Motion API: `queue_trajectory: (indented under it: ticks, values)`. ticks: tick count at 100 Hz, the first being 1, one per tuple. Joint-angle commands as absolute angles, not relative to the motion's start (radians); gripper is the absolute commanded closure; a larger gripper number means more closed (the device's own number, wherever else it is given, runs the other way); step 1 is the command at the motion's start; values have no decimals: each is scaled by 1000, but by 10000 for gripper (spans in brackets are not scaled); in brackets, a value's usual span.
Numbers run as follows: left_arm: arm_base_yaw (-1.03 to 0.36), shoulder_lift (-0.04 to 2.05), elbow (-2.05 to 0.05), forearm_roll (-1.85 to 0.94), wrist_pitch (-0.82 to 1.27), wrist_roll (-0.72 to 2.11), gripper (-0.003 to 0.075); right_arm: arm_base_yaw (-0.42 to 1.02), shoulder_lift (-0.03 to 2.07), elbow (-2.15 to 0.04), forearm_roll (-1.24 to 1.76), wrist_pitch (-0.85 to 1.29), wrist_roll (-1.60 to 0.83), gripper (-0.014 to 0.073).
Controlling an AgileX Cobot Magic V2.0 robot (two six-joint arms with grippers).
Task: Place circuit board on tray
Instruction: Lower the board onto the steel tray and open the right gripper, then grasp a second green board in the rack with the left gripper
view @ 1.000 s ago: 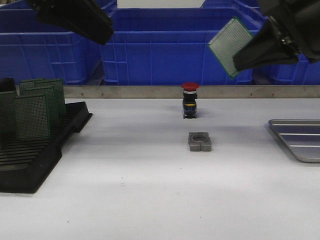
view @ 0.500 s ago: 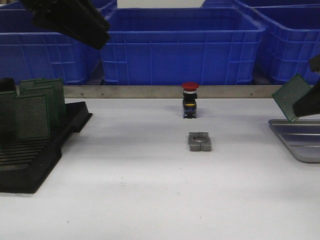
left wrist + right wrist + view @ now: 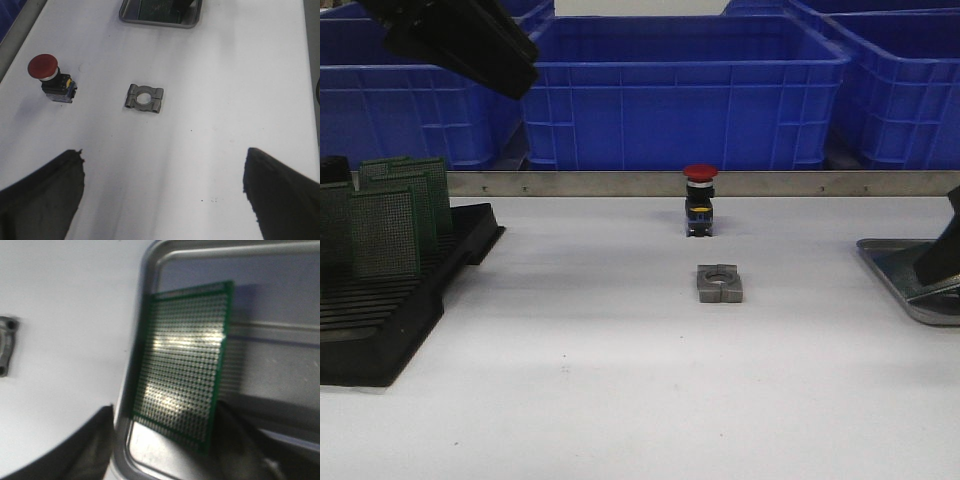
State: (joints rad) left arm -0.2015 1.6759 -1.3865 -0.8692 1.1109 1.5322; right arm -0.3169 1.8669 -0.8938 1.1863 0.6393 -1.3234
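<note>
We take this for an electronics assembly workshop or factory bench. Big blue plastic bins stand in a row behind a plain white worktop. A black slotted rack holds green perforated boards upright. A red emergency-stop push button, a grey metal clamp piece and a metal tray sit on the worktop.

We see the tray cut off at the front view's right edge, and the right gripper's fingertips blur below the board.
</note>
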Motion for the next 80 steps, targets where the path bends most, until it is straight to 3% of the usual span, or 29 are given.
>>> queue_trajectory:
  ticks: [1, 34, 54, 80]
  values:
    - [-198, 1634, -1431, -915, 1112, 1521, 113, -323, 1823, -915, 1143, 634, -1326, -35]
    - [-198, 1634, -1533, -616, 1109, 1519, 113, -323, 1761, -955, 993, 559, -1326, -36]
    - [-198, 1638, -1533, -356, 1107, 1489, 113, -323, 1662, -1021, 993, 594, -1326, -36]
    - [-198, 1688, -1531, -240, 1107, 1412, 113, -319, 1502, -1089, 993, 655, -1328, -36]
